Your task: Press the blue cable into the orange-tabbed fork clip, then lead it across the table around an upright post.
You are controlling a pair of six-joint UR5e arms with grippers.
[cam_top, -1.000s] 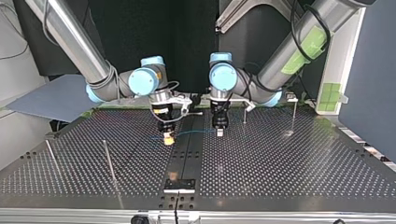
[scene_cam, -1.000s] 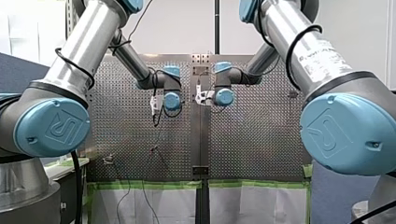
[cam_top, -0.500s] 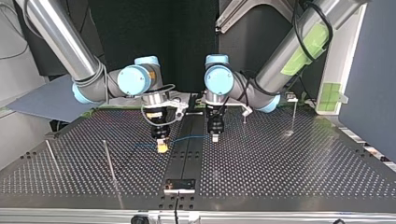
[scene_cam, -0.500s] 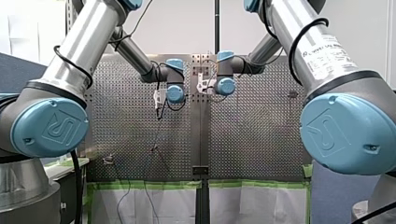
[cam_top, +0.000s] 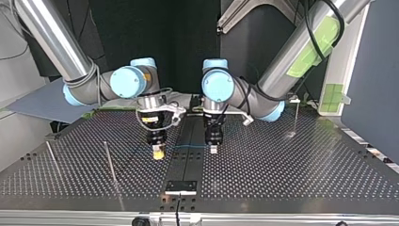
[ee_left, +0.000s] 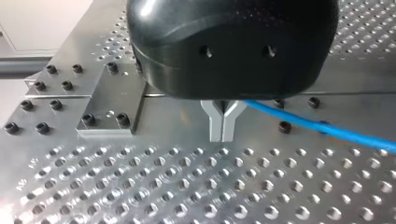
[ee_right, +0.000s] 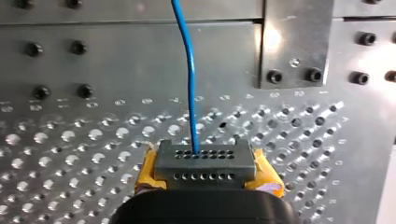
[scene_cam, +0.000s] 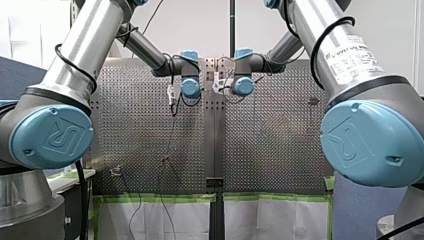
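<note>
Two robot arms reach over a perforated metal worktop (cam_top: 291, 179) and meet above its dark centre strip (cam_top: 188, 162). In the top view this strip runs from the arms toward the camera.

In the top view, my right claw (cam_top: 158, 153) points straight down just left of the strip, its yellow pads close above the worktop. My left claw (cam_top: 214, 149) points down just right of the strip, with its tip also near the surface. A thin blue cable (cam_top: 187, 147) stretches between the two claws, crossing the strip. A faint length of it carries on past my right claw, away from the strip.

In the left wrist view, my left claw (ee_left: 222, 133) has its metal fingers pressed together in a Y shape, closed on the cable (ee_left: 327, 130). The cable leaves the fork of the Y to one side, over the smooth strip and its black screws.

In the right wrist view, my right claw (ee_right: 205, 161) shows a grey block with small holes, flanked by yellow pads, clamped on the cable (ee_right: 189, 70). The cable rises from the block's middle and runs ahead over the holes onto the strip.

In the top view, a thin upright left post (cam_top: 109, 162) stands well left of the strip. A right post (cam_top: 296, 117) stands well to the strip's right, nearer the arms.
</note>
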